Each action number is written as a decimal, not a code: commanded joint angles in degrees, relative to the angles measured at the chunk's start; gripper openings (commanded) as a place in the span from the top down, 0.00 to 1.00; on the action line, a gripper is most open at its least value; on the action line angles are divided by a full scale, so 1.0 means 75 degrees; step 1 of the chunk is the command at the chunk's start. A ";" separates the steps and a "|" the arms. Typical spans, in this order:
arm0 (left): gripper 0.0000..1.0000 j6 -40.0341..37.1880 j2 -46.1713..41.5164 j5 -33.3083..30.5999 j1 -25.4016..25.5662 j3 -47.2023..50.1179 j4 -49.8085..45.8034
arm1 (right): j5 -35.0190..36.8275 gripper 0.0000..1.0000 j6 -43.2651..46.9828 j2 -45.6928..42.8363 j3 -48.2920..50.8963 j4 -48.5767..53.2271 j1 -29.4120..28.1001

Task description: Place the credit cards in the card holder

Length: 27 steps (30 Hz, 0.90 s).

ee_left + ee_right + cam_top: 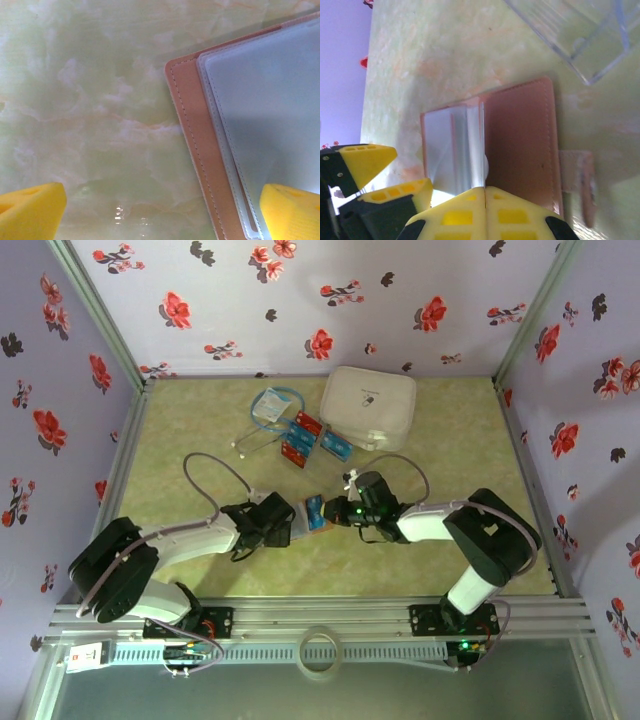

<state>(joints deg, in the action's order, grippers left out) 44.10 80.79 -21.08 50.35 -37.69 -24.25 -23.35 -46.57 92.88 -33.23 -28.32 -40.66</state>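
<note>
The tan card holder (299,531) lies open on the table between both grippers, its grey-blue sleeves (270,125) facing up. My right gripper (485,189) is shut on a thin card seen edge-on (482,140), standing over the holder (520,145) at its fold. From above, that card (314,508) is blue. My left gripper (160,215) is open. One yellow finger (292,210) is over the sleeves and the other (30,210) is over bare table. More red and blue credit cards (300,437) lie farther back.
A big white zip case (368,407) sits at the back, with a clear packet lying in the loop of a blue stethoscope to its left. A clear plastic piece (570,35) lies beyond the holder. The holder's strap (577,185) sticks out sideways. Flowered walls close in three sides.
</note>
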 commanded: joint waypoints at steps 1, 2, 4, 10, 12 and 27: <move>0.00 0.0144 -0.0144 -0.0283 -0.0045 0.0180 -0.0306 | 0.0047 1.00 0.0220 -0.0218 -0.0329 0.0242 0.0018; 0.00 0.0157 -0.0150 -0.0286 -0.0045 0.0199 -0.0302 | 0.0018 1.00 0.0242 -0.0201 -0.0372 0.0231 0.0037; 0.00 0.0183 -0.0155 -0.0286 -0.0045 0.0229 -0.0287 | -0.0043 1.00 0.0244 -0.0111 -0.0416 0.0131 0.0075; 0.00 0.0167 -0.0159 -0.0289 -0.0042 0.0258 -0.0282 | -0.0491 1.00 0.0146 0.0381 -0.0409 -0.0720 0.0172; 0.00 0.0179 -0.0167 -0.0283 -0.0045 0.0283 -0.0288 | -0.0613 1.00 0.0087 0.0511 -0.0361 -0.1044 0.0187; 0.00 0.0184 -0.0211 -0.0298 -0.0045 0.0315 -0.0287 | -0.0976 1.00 -0.0211 0.1299 -0.0069 -0.2428 0.0195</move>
<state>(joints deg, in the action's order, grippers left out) 44.71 79.83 -21.47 50.35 -36.58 -23.90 -29.43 -47.20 101.49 -34.59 -43.03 -39.64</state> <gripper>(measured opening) 0.997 0.045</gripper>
